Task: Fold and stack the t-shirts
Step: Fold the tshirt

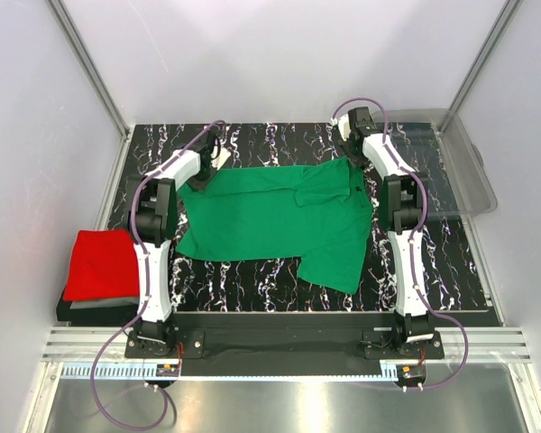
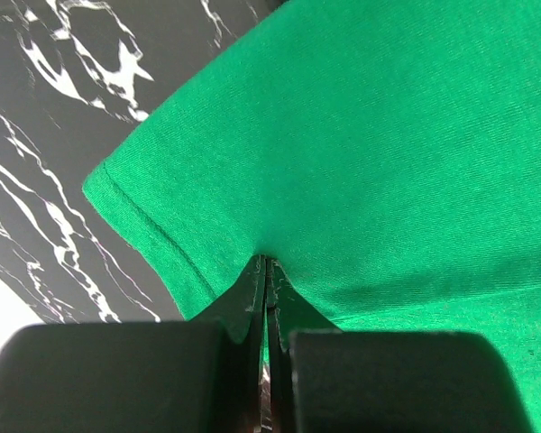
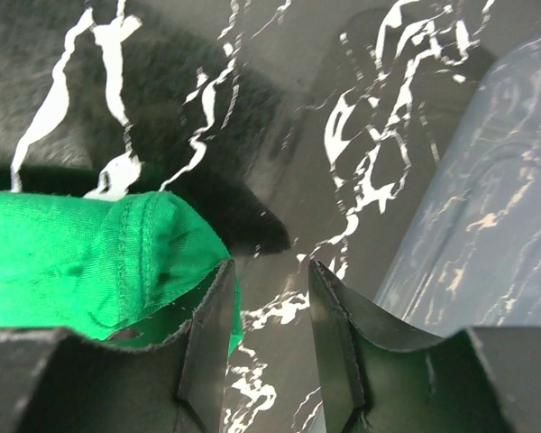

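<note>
From above, the green t-shirt (image 1: 270,216) lies spread flat on the black marbled table (image 1: 252,280) between the two arms. The left gripper (image 1: 205,176) is at its far left corner and the right gripper (image 1: 350,140) at its far right edge. The folded red t-shirt (image 1: 99,262) rests on the grey t-shirt (image 1: 95,304) on the table's near left corner, and a clear plastic bin (image 1: 469,171) stands at the far right. In the left wrist view, the fingers (image 2: 249,298) are pressed together, pinching a fold of green cloth just inside the hem. In the right wrist view, the fingers (image 3: 207,334) stand apart over bare table. The shirt's stitched hem bunches against the left finger, and the bin wall is on the right.
</note>
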`<state>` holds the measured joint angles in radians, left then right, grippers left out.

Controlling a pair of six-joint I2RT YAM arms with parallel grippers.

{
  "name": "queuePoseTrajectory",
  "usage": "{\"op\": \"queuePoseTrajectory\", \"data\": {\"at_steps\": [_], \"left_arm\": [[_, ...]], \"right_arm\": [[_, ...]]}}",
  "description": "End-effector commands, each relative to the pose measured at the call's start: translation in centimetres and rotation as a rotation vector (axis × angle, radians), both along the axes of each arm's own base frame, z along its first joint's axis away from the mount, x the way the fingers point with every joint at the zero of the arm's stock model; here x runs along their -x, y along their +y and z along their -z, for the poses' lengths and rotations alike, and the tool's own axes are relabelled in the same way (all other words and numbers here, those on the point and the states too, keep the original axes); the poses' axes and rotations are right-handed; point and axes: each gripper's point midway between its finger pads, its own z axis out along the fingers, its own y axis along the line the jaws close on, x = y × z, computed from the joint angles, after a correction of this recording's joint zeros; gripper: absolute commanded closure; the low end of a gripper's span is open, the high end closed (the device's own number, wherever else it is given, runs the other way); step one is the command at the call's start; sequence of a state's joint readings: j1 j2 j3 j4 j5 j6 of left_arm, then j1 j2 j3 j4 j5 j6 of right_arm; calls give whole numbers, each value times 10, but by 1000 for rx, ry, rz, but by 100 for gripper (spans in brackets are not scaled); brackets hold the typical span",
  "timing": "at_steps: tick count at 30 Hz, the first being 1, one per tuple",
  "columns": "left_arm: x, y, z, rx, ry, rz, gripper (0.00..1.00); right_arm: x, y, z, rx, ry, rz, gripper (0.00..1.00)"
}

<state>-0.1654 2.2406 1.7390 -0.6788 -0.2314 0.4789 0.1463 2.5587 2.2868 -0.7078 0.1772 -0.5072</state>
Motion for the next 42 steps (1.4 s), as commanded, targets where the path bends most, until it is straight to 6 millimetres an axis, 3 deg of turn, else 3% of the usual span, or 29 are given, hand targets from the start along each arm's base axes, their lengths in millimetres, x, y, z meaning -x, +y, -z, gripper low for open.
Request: {"op": "queuePoseTrajectory", "data": {"at_steps": [1,8,11,12,13,14,15,16,19,21,25,28,32,42], "left_arm": [[-15,3,4,-14,-26,-4,100],[-31,3,-3,-13,-62,-6,100],[-35,-4,-28,17,-113,-4,100],[-35,-7,-38,28,-129,1,100],[-33,-11,-61,42,-170,8,100],[-32,-14,-71,56,-189,10,100],[-31,-16,-79,74,-202,16,100],[-27,-17,-93,82,-224,21,100],[-23,-17,-99,84,-229,25,100],[-23,-15,-93,71,-216,28,100],[-25,-15,-69,63,-170,27,100],[-24,-16,-57,67,-146,24,100],[-22,-15,-48,61,-126,16,100],[-22,-5,-38,32,-106,10,100]], "right_arm": [[-2,-7,11,54,15,16,54],[-9,-6,7,56,-12,21,55],[-17,-4,-21,48,-70,25,54],[-19,-3,-44,37,-108,25,54],[-19,-1,-56,28,-128,23,54],[-18,-1,-68,21,-143,21,54],[-18,2,-93,-4,-185,20,54],[-17,4,-103,-19,-198,19,55],[-7,21,-126,-142,-214,-4,59],[3,37,-121,-234,-164,-25,60],[17,62,-94,-350,-40,-83,69],[23,67,-78,-371,10,-91,77],[26,68,-55,-372,63,-89,77],[17,65,-40,-356,64,-82,71]]}}
